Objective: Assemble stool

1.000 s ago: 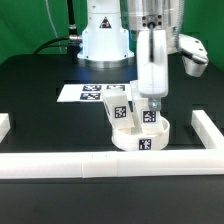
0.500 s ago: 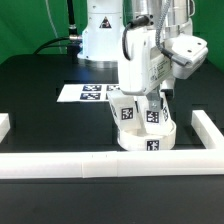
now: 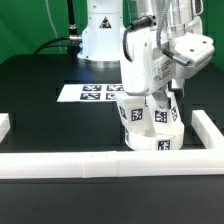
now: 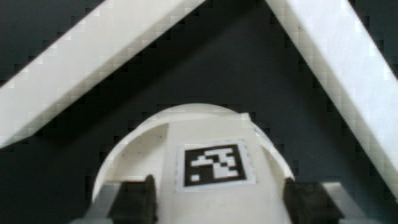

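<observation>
In the exterior view the white round seat (image 3: 152,141) lies on the black table just behind the front rail, with tagged white legs standing up from it, one (image 3: 131,113) on the exterior view's left and one (image 3: 161,117) on its right. My gripper (image 3: 152,98) comes down from above onto these legs. The wrist view shows its dark fingers (image 4: 128,200) shut on either side of a white leg (image 4: 196,140) that bears a square tag (image 4: 217,165). Which leg of the exterior view this is I cannot tell.
The marker board (image 3: 90,93) lies flat behind the stool. White border rails run along the front (image 3: 90,166) and the exterior view's right (image 3: 208,130), with a short stub at the left (image 3: 4,125). The arm's white base (image 3: 105,35) stands at the back.
My wrist has turned and the seat with its legs has shifted a little toward the exterior view's right. The grip on the leg has stayed the same.
</observation>
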Controlling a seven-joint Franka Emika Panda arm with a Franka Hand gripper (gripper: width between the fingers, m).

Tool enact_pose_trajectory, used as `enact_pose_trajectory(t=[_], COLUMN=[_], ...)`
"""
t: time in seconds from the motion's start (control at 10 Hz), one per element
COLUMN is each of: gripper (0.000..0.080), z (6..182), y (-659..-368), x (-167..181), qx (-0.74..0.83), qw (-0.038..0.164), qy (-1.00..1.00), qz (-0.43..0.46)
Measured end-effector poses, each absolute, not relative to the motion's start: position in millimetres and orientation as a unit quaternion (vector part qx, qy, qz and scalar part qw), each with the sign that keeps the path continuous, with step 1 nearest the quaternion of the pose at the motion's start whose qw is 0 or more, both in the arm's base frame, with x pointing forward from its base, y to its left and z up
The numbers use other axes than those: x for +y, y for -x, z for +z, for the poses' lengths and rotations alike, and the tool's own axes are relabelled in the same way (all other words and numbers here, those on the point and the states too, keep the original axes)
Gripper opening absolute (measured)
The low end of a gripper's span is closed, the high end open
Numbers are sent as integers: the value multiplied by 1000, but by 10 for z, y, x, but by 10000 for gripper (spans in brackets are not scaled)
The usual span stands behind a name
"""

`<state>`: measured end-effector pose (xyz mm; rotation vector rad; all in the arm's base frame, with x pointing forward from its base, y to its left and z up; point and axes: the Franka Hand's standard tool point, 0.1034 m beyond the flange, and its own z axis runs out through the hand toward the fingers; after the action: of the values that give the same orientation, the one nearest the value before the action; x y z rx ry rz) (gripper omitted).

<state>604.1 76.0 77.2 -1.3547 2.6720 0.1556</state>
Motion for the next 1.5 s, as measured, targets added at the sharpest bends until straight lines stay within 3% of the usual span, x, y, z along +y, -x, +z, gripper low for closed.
enact_pose_trajectory(t=[0.2, 0.3, 0.4, 0.7, 1.1, 1.2, 1.3, 1.5], gripper=[341, 524, 610, 647, 649, 649, 649, 649], z=[767, 777, 834, 1042, 1050, 1039, 1044, 1062], y=[-6037, -6040, -6058, -6143, -6147, -6129, -6127, -6166], x=[768, 766, 756, 768, 772, 777, 797, 818], qx=[879, 874, 858, 836, 765, 726, 664, 583], qw=[71, 72, 78, 110, 116, 108, 84, 74], qy=[468, 478, 505, 535, 633, 678, 742, 809], qz=[51, 50, 49, 53, 38, 35, 33, 27])
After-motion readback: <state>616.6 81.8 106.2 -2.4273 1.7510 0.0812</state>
